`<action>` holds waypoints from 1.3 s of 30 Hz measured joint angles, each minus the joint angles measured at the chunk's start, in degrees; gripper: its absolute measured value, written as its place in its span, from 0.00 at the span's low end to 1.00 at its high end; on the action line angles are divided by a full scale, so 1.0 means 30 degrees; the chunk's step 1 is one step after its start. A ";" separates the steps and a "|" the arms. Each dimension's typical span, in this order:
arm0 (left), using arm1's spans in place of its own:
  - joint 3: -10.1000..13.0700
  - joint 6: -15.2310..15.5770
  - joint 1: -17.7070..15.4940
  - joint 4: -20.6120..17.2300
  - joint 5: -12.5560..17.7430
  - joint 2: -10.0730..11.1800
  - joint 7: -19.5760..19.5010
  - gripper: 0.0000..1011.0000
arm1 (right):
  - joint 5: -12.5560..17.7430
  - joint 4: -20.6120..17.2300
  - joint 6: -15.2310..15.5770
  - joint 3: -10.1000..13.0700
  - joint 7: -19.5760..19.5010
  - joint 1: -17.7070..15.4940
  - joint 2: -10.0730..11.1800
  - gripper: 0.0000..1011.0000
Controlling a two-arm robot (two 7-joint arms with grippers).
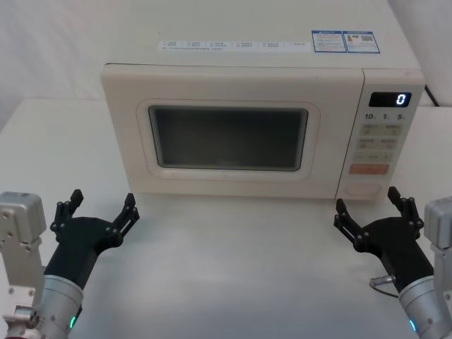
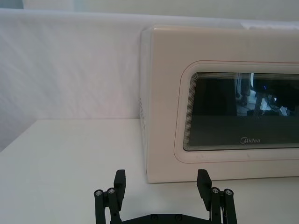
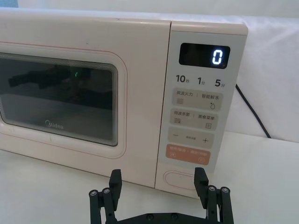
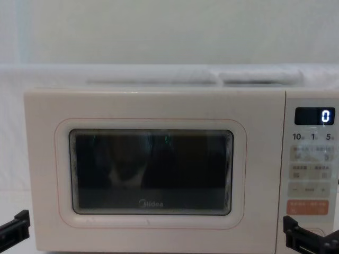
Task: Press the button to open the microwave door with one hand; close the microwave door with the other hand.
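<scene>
head view: one microwave door [image 1: 229, 134] sits shut on the white table [image 1: 233, 268]; two grippers, left gripper [image 1: 99, 210] and right gripper [image 1: 369, 210], hover before it, both spread wide and empty.
left wrist view: two fingers [image 2: 119, 183] face the door's left edge.
right wrist view: one wide button [image 3: 180, 179] lies below one orange key [image 3: 188, 154], just ahead of the spread fingers.
chest view: one display [image 4: 315, 116] reads 0.

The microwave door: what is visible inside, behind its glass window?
The microwave door is closed. Its dark glass window shows mainly reflections; whether anything sits inside cannot be told.
</scene>
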 joint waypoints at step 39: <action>-0.0002 0.0000 -0.0001 0.0000 0.0001 0.0000 0.0001 0.99 | 0.0001 0.0000 0.0000 0.0001 0.0000 0.0000 0.0000 0.99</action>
